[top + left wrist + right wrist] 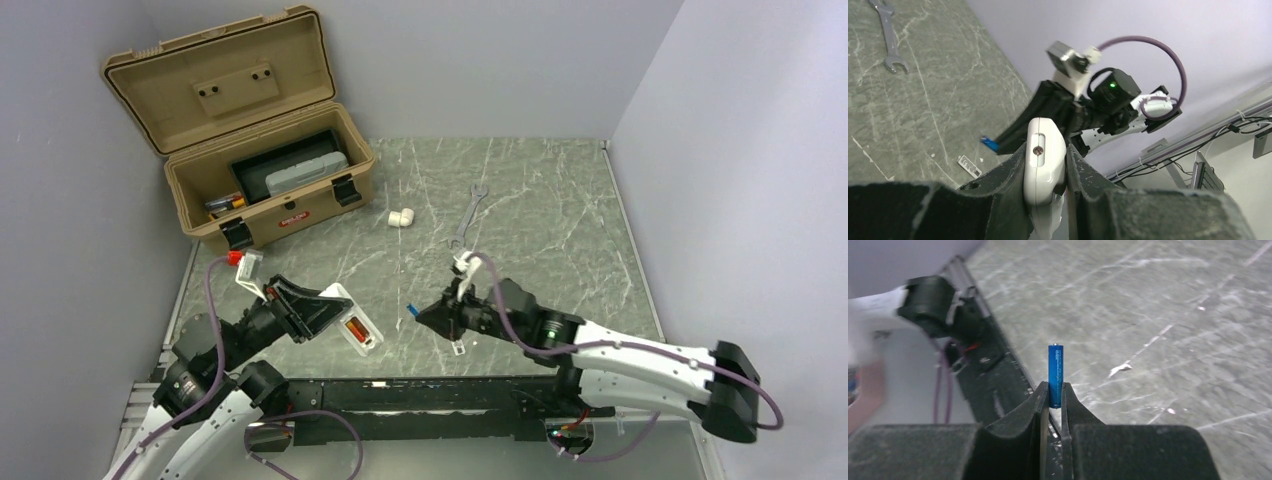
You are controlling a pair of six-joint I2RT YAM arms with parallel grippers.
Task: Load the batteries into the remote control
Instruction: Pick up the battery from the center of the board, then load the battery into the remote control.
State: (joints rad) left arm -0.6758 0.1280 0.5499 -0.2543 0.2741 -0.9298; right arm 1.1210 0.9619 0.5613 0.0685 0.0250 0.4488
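Overhead, the left claw [338,308] was clamped on the remote [366,334], apparently raised off the table [560,200] near its front edge. The remote's back faced up, with one orange cell [351,328] lying in the open bay. The right claw [420,313] faced it, just apart, pinching a blue cell [412,311].

From the left wrist, the remote [1044,167] showed as a rounded white shell with a small screw, squeezed edge-on between both fingers.

From the right wrist, the blue cell [1055,371] stood upright out of nearly closed tips, gripped only at its lower end. That short hold looked the likely trouble. Pressed into the bay, the cell could pivot or pop free, and the remote could twist in its clamp.
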